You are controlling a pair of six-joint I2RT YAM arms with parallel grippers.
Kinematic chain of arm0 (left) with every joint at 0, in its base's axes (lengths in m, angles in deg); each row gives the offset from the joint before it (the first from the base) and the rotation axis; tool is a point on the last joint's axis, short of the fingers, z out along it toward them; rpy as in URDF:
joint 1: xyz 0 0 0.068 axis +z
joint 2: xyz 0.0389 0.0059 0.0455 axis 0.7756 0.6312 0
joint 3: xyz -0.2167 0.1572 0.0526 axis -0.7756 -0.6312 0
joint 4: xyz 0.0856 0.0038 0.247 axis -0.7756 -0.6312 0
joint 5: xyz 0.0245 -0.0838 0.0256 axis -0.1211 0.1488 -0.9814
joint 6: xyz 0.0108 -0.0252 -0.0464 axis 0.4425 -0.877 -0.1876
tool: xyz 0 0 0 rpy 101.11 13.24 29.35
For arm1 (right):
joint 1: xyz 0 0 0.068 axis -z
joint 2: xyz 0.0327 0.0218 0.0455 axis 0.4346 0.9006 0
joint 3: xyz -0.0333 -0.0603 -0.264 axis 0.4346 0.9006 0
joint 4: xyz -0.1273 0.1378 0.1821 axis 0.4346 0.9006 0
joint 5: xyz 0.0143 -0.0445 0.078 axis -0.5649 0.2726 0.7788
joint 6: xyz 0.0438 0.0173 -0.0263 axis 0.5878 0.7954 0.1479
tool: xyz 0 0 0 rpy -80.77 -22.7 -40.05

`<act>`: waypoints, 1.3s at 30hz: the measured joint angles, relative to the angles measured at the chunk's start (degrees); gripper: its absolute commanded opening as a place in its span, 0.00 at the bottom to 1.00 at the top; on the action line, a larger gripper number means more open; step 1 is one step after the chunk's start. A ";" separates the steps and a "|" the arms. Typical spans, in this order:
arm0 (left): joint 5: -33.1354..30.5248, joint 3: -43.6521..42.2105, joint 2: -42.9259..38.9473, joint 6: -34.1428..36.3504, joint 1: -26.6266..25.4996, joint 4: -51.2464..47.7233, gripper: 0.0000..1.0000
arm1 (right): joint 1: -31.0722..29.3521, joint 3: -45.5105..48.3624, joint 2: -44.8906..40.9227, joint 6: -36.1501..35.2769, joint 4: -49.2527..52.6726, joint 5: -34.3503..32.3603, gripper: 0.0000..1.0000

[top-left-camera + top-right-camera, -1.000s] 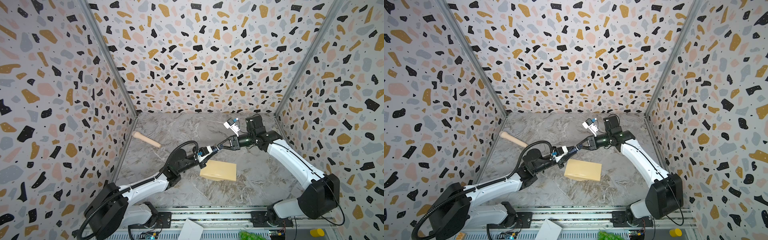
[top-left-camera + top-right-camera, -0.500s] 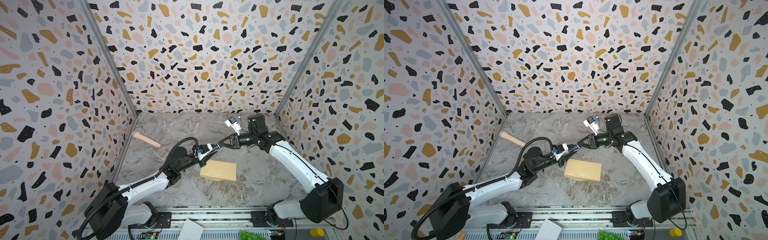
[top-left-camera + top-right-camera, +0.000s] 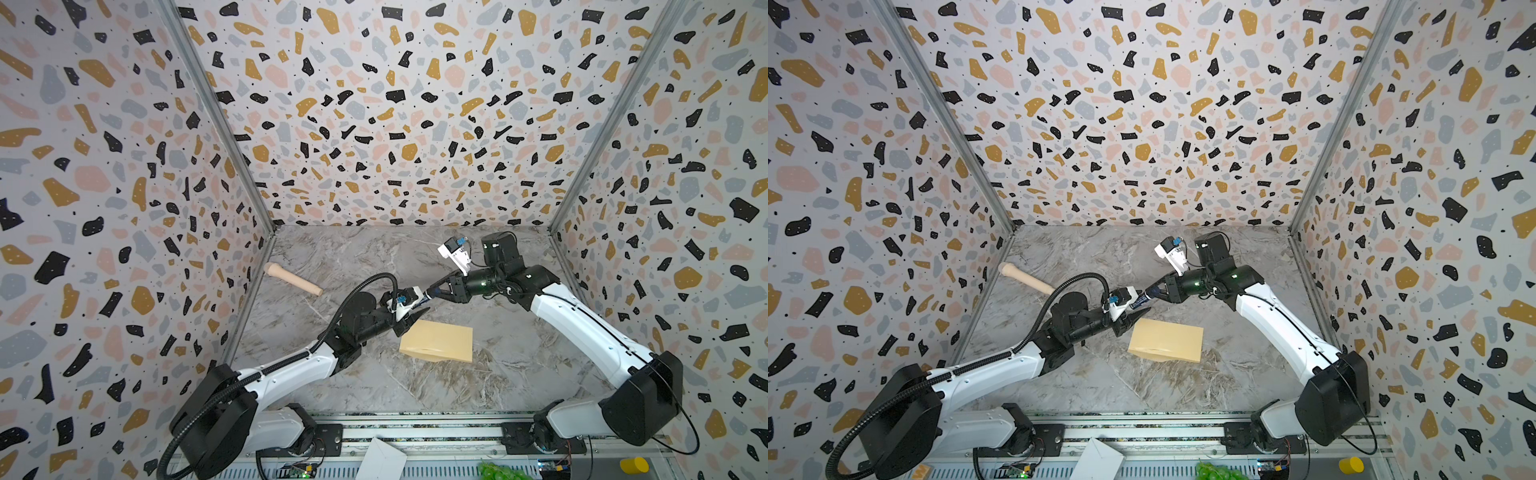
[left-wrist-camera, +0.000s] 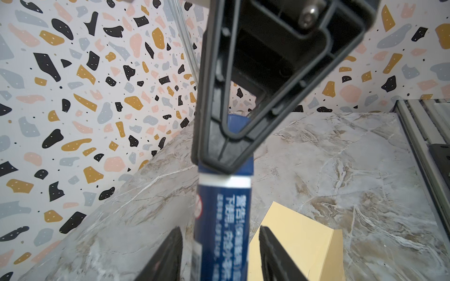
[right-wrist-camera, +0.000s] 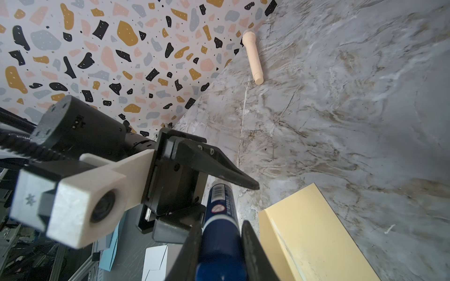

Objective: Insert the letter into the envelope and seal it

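The tan envelope (image 3: 436,341) (image 3: 1167,340) lies flat on the marble floor, its flap folded over; it also shows as the envelope (image 4: 292,240) (image 5: 316,233) in both wrist views. The letter is hidden. A blue glue stick (image 4: 222,219) (image 5: 220,214) hangs above the floor just behind the envelope. My right gripper (image 3: 430,293) (image 5: 221,225) is shut on its upper end. My left gripper (image 3: 415,313) (image 4: 219,230) stands open around its lower end, with a gap on each side of the stick.
A wooden peg (image 3: 293,279) (image 5: 253,58) lies at the back left near the wall. A white paper piece (image 3: 382,459) rests on the front rail, with a green object (image 3: 498,471) and a yellow one (image 3: 633,465) further right. Patterned walls close three sides.
My left gripper's jaws have spread apart off the glue stick. The right gripper keeps its hold, and its arm has shifted only slightly.
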 measured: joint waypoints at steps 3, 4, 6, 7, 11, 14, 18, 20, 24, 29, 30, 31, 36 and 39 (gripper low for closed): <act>0.15 0.35 0.72 0.37 0.00 -0.90 0.12 | -1.31 -0.11 0.85 -0.13 -0.44 -1.01 0.00; 0.17 0.48 1.03 0.28 0.00 -1.29 0.04 | -1.42 -0.13 1.01 -0.13 -0.33 -1.57 0.00; 0.55 1.16 1.68 0.31 0.11 -2.19 0.00 | -1.44 -0.15 1.33 -0.20 -0.02 -2.10 0.00; 0.66 1.44 1.92 0.31 0.13 -2.51 0.00 | -1.44 -0.20 1.44 -0.22 -0.09 -2.27 0.00; 1.01 1.77 2.25 0.37 0.15 -3.19 0.00 | -1.49 -0.28 1.53 -0.26 0.17 -3.06 0.00; 1.16 1.77 2.21 0.57 0.13 -2.73 0.00 | -1.14 -1.07 1.53 -0.52 1.14 -3.15 0.00; 0.98 1.77 2.14 0.59 0.04 -0.90 0.00 | 0.90 -2.05 1.53 -1.09 2.25 -1.33 0.00; 0.92 1.77 2.14 0.59 -0.26 -0.15 0.00 | 1.99 -2.19 1.51 -1.44 3.15 0.44 0.00; 1.16 1.79 2.32 0.72 -0.81 2.23 0.00 | 4.50 -2.82 1.51 -1.84 5.14 4.35 0.00; 1.68 2.14 3.17 0.94 -0.98 4.44 0.00 | 6.84 -2.91 1.51 -1.97 6.29 7.72 0.00; 1.84 2.14 3.37 0.98 -1.05 4.79 0.00 | 7.15 -2.91 1.51 -1.97 6.54 8.00 0.01; 1.92 2.16 3.50 0.98 -1.09 5.05 0.00 | 7.41 -2.91 1.51 -1.99 6.78 8.33 0.01; 2.27 2.16 3.82 1.01 -1.14 5.97 0.00 | 8.24 -2.91 1.51 -1.97 7.32 9.35 0.00; 2.38 2.16 3.87 0.98 -1.16 6.29 0.00 | 8.50 -2.91 1.51 -1.97 7.34 9.81 0.01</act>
